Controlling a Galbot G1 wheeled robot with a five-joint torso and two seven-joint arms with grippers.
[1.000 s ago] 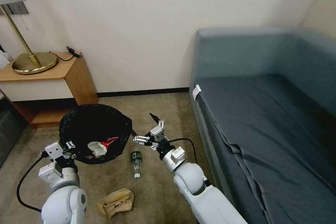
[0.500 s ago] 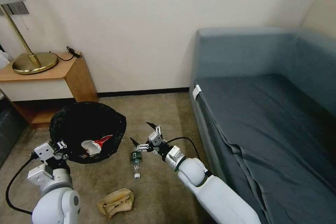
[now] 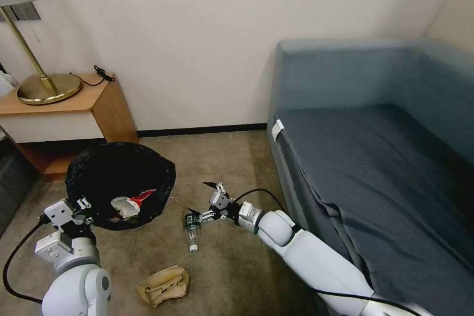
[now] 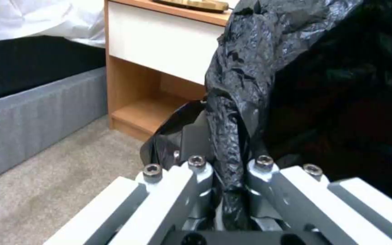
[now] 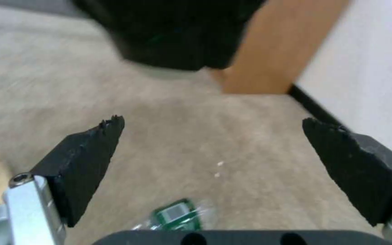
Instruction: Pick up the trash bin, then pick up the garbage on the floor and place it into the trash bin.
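Left gripper [image 3: 83, 206] clamped on the near rim of the trash bin [image 3: 121, 183], black liner bunched between the fingers [image 4: 196, 170] in the left wrist view. Bin held off the carpet [image 3: 232, 158], tilted, mouth facing up and toward the robot, in front of the wooden nightstand [image 3: 74, 103]. Inside the bin: red-and-white packet [image 3: 133, 201] resting on the liner near the lower rim.

Right gripper [image 3: 201, 200] low over the carpet beside the sofa [image 3: 375, 158], spread wide. In the right wrist view, both black pads [image 5: 92, 149] well apart, carpet visible between them. One fingertip touching or just over the base end of the bottle in the head view; contact not determinable.

Clear bottle [image 3: 192, 229] with dark green label lying on its side on the carpet, cap end toward the robot, just right of the bin. Green label also seen low between the pads in the right wrist view [image 5: 178, 214].

Crumpled tan paper bag [image 3: 164, 284] lying on the carpet nearer the robot than the bottle, apart from both grippers, between the two arms.

Brass lamp [image 3: 47, 84] standing on the nightstand top, a black cable [image 3: 101, 74] at its far right corner.
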